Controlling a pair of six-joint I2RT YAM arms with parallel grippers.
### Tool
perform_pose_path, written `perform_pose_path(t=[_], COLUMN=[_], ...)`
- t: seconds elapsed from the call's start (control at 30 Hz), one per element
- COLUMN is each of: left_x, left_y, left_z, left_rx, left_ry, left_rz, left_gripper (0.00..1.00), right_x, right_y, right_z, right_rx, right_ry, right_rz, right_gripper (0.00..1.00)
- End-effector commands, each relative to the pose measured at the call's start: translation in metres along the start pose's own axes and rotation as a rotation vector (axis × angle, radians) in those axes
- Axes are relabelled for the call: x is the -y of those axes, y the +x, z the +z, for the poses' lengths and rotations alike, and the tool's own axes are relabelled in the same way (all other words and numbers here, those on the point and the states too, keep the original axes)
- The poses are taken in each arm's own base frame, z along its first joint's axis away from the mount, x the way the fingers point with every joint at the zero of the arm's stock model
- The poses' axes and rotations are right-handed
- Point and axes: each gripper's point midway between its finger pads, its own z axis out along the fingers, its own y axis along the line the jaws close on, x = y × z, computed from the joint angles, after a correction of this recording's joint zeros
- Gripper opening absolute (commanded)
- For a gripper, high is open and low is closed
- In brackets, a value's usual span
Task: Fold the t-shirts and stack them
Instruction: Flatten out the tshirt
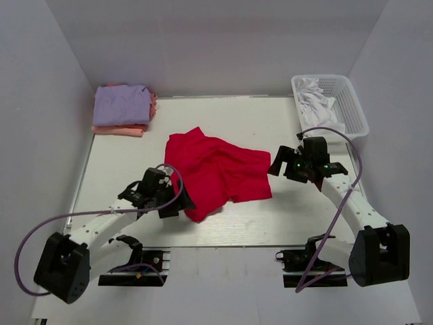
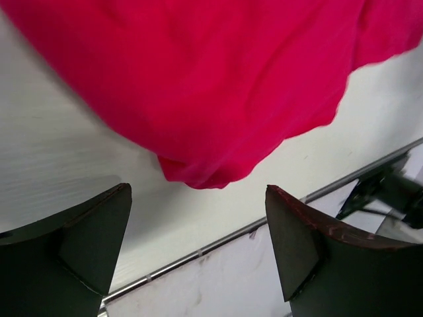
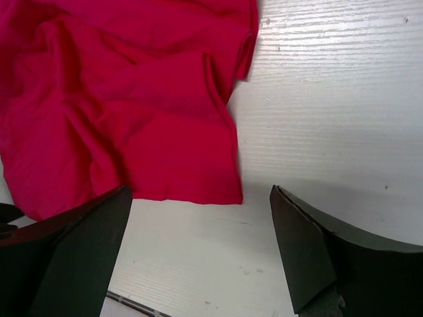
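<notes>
Two arms are flanking a crumpled red shirt lying mid-desk in the overhead view. The left tool is sitting at its near corner and the right tool just off its right edge. A lavender shirt is resting folded on a salmon shirt at the far left, and a white basket of pale cloth is standing far right, well apart from the red one.

Left wrist view: the tool is gaping wide and gripping nothing, with the shirt's rumpled corner just ahead.

Right wrist view: that tool is likewise spreading empty beside a sleeve hem.

Flattening is likely coming first, each tool pinching a single layer at an outer edge and avoiding bunched folds.
</notes>
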Motion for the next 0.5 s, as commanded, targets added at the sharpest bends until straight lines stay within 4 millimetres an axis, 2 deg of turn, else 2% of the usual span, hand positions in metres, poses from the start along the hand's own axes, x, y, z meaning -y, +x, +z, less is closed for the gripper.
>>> perform_pose_path(t=[0.0,0.07,0.13,0.17,0.27,0.37,0.43,0.47], left_x=[0.018,0.022,0.027,0.023,0.003,0.001,-0.005,-0.001], left_y=[0.007,0.020,0.019,0.028,0.030,0.034,0.037,0.033], left_z=[0.014,0.027,0.033,0.035,0.033,0.028,0.027,0.027], left_rx=[-0.035,-0.110,-0.113,-0.136,-0.117,-0.095,-0.088,-0.062], left_ry=[0.014,-0.022,-0.044,-0.075,-0.200,-0.217,-0.228,-0.220], left_rz=[0.039,0.073,0.089,0.094,0.069,0.073,0.051,0.053], left_gripper=[0.91,0.90,0.88,0.87,0.81,0.72,0.70,0.66], right_x=[-0.002,-0.001,0.000,0.000,0.004,0.006,0.009,0.010], right_y=[0.006,0.010,0.013,0.015,0.022,0.029,0.036,0.041], right_z=[0.003,0.005,0.005,0.005,0.006,0.009,0.011,0.013], right_rx=[-0.014,-0.022,-0.029,-0.032,-0.050,-0.059,-0.075,-0.087], right_ry=[-0.022,-0.021,-0.020,-0.019,-0.017,-0.017,-0.011,-0.012], right_rz=[0.004,0.015,0.018,0.019,0.025,0.031,0.051,0.044], right_gripper=[0.91,0.91,0.91,0.91,0.91,0.91,0.91,0.91])
